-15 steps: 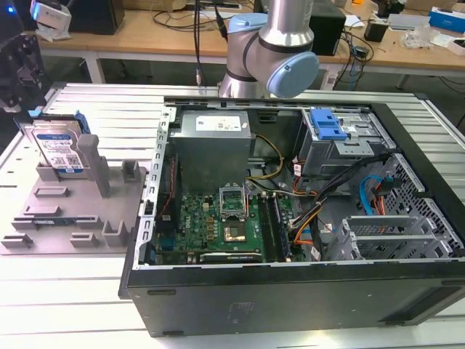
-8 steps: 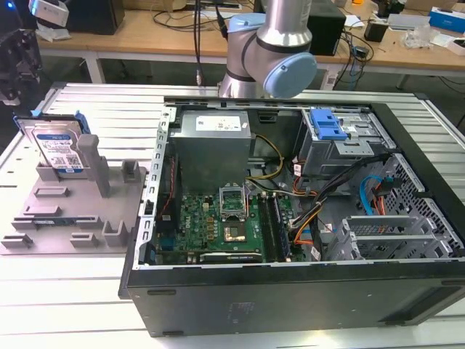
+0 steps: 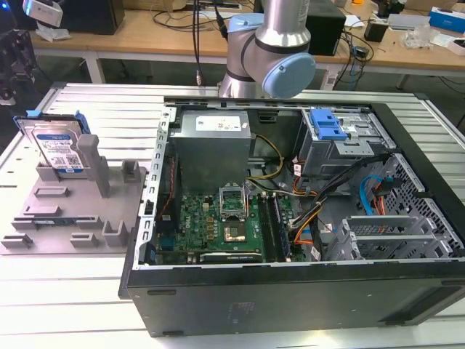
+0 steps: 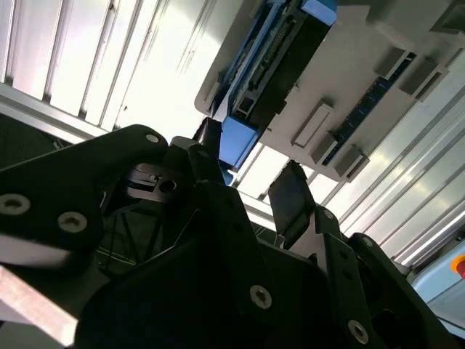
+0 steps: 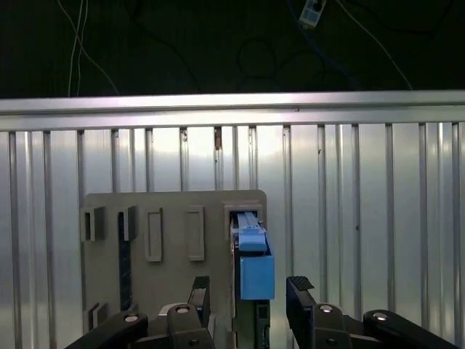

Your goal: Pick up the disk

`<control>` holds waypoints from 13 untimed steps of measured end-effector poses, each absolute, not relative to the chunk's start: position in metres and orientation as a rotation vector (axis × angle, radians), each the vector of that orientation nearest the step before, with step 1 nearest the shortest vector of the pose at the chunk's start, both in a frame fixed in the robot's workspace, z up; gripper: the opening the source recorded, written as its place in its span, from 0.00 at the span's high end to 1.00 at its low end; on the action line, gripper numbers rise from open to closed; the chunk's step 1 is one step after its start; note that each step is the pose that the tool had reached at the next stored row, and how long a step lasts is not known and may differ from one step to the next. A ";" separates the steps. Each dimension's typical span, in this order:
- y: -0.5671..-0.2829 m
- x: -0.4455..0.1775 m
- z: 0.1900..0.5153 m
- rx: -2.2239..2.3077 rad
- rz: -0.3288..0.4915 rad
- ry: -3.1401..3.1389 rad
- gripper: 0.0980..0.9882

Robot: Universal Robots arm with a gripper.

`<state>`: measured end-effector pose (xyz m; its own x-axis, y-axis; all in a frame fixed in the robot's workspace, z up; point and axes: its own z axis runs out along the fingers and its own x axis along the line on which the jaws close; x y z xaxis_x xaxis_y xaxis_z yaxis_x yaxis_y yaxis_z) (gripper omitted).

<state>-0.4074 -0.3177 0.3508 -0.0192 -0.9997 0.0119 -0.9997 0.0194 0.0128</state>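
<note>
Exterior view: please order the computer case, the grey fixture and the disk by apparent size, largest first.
1. computer case
2. grey fixture
3. disk, standing in the fixture
The differences are clear; no two look alike in size.

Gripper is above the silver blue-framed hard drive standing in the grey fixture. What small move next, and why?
Probably ease straight down. In the first wrist view the open black gripper has a finger either side of the upright blue-framed silver disk in the grey plastic fixture, roughly centred, not yet touching it.
</note>
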 end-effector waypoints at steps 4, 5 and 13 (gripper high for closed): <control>-0.318 -0.407 0.350 2.188 0.000 -2.230 0.50; -0.318 -0.407 0.350 2.188 0.000 -2.231 0.50; -0.317 -0.407 0.344 2.191 0.005 -2.233 0.50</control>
